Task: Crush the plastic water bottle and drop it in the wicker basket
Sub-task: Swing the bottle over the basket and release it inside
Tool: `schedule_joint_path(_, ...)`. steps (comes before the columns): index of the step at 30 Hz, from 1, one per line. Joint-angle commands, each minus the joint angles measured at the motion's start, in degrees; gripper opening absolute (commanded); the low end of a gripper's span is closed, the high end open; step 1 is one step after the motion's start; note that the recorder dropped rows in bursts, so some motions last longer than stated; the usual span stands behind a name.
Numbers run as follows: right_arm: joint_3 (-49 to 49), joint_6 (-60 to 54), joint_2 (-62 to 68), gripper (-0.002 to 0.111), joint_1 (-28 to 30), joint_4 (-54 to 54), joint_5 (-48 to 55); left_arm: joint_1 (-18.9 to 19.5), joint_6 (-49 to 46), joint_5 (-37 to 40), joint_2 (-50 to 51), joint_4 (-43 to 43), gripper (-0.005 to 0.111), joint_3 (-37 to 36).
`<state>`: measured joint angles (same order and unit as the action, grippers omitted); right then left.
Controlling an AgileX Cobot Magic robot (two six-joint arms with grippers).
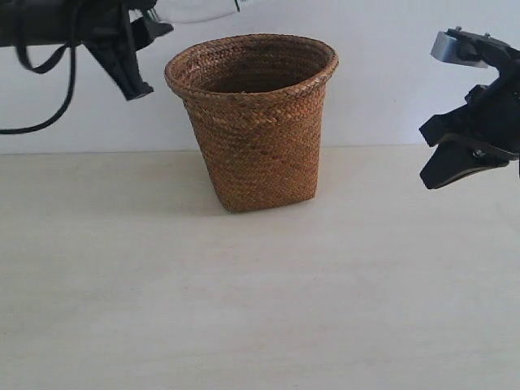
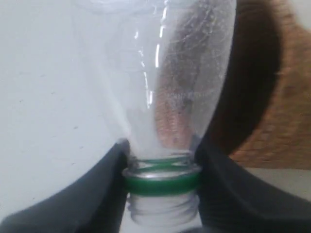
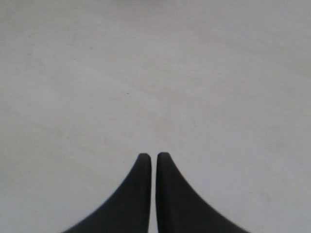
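My left gripper is opening around the neck of the plastic water bottle, with its dark fingers just above the green ring. The clear body points back toward the camera. In the exterior view the left gripper hangs high, left of the basket's braided rim, and only a clear sliver of the bottle shows at the top edge. At the right, my right gripper hovers above the table, shut and empty.
The basket stands upright on a pale wooden table against a white wall. A black cable droops from the left arm.
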<state>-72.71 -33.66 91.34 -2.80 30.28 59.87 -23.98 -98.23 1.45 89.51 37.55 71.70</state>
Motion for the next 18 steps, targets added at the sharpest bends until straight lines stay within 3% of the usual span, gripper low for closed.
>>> schedule_joint_path(1,0.1,-3.42,-0.03,0.0,-1.5,2.87,4.54,0.88,2.54,-3.92,9.31,5.01,0.106,6.47)
schedule_joint_path(2,0.1,-3.84,-0.03,0.0,-1.95,2.87,4.66,0.76,4.33,-5.81,10.64,6.98,0.108,6.84)
schedule_joint_path(5,0.1,-4.56,-0.03,0.0,-3.16,3.52,3.38,0.76,4.6,-6.92,11.84,7.63,0.099,6.84)
schedule_joint_path(11,0.1,-4.79,-0.03,0.0,-3.03,3.66,1.01,0.76,4.6,-1.45,9.8,7.63,0.079,6.84)
schedule_joint_path(14,0.1,-4.79,-0.03,0.0,-3.03,3.42,-0.43,0.76,6.32,2.01,7.12,7.71,0.06,6.84)
schedule_joint_path(18,-0.52,-0.4,-0.15,0.0,-3.03,-5.1,-1.38,2.0,14.79,12.11,2.81,7.84,0.023,6.84)
